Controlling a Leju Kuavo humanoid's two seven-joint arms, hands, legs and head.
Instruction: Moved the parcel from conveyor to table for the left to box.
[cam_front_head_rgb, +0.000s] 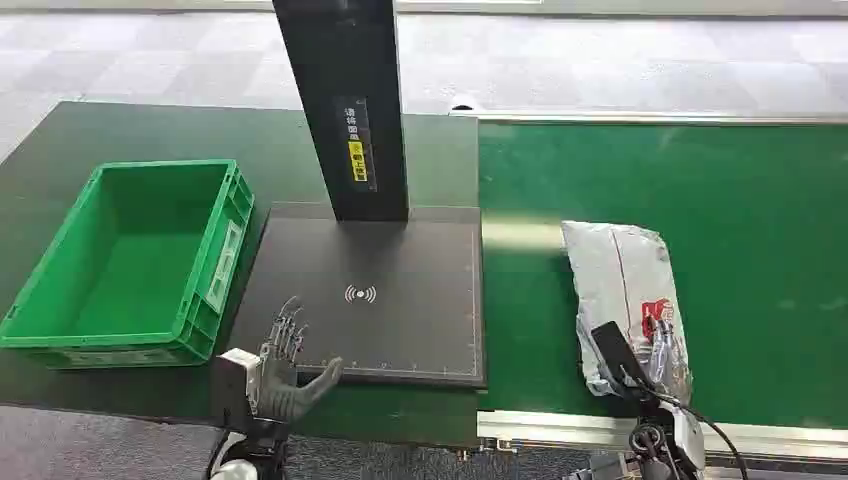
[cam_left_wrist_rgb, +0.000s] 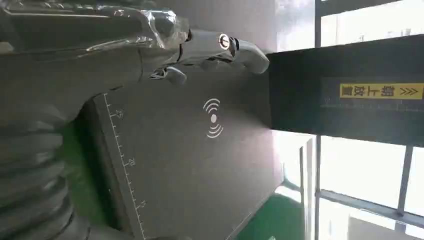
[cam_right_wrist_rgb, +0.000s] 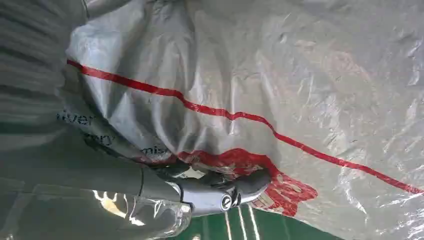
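My right robot hand (cam_front_head_rgb: 650, 352) gripped the near end of the parcel (cam_front_head_rgb: 622, 290), which lay lengthwise away from me on the conveyor (cam_front_head_rgb: 760, 230), while my left robot hand (cam_front_head_rgb: 285, 365) hovered released over the counter (cam_front_head_rgb: 120, 130).

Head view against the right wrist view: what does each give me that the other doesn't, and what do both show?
Head view alone: the empty green crate, the dark scan pad with its black post, and the left hand open, fingers spread, over the pad's near edge.

Right wrist view alone: the close detail of the bag's crinkled film, a thin red stripe across it, and a finger pressed against the red print.

Both: the grey parcel on the green conveyor belt, with the right hand at its near end.
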